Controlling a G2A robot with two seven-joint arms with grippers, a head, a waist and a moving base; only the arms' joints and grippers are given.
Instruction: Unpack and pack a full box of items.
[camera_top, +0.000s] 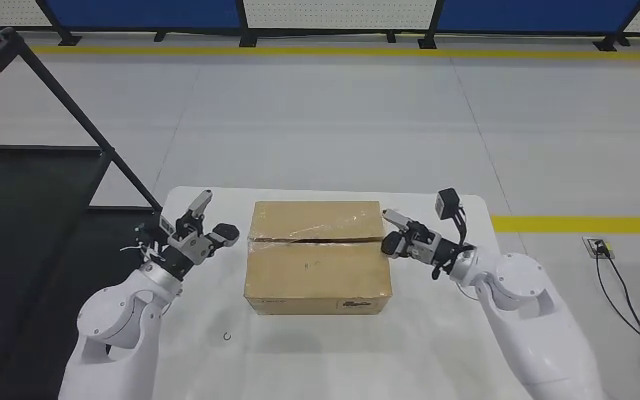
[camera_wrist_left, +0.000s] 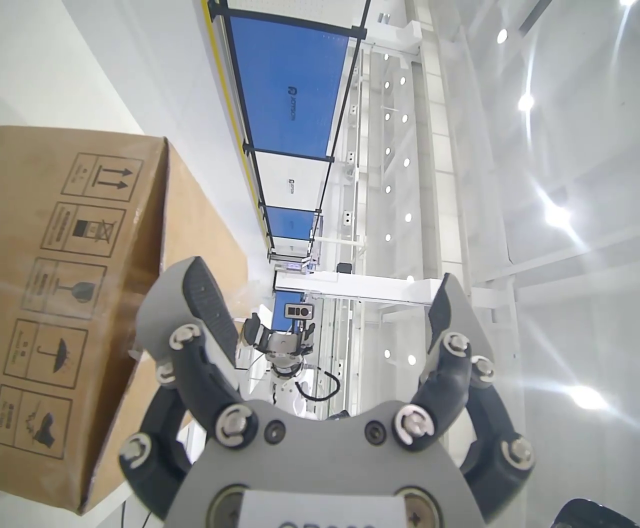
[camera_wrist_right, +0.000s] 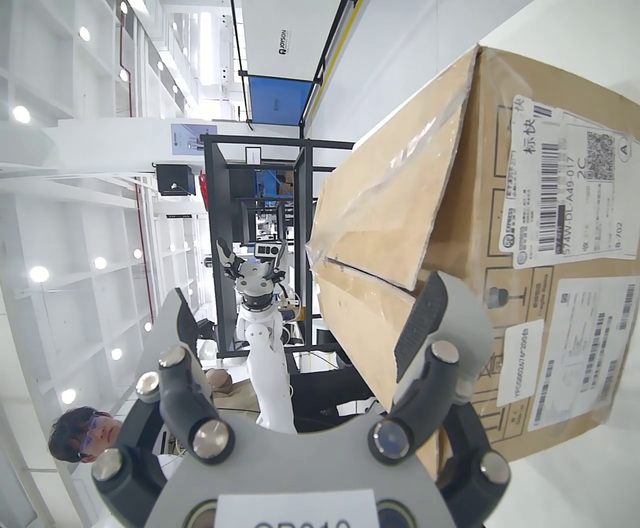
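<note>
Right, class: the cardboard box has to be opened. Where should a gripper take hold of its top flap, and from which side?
Grip the top flap by its free edge at the centre seam, at the cardboard box end facing the right gripper. Come from that side: there the edge stands slightly lifted under loose tape, so an open finger could probably slip beneath.

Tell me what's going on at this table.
A two-armed robot has a closed cardboard box between its arms on the white table. The left pincer and the right pincer are both open, one at each end of the box, gripping nothing. The top flaps are shut; nothing is unpacked yet.
</note>
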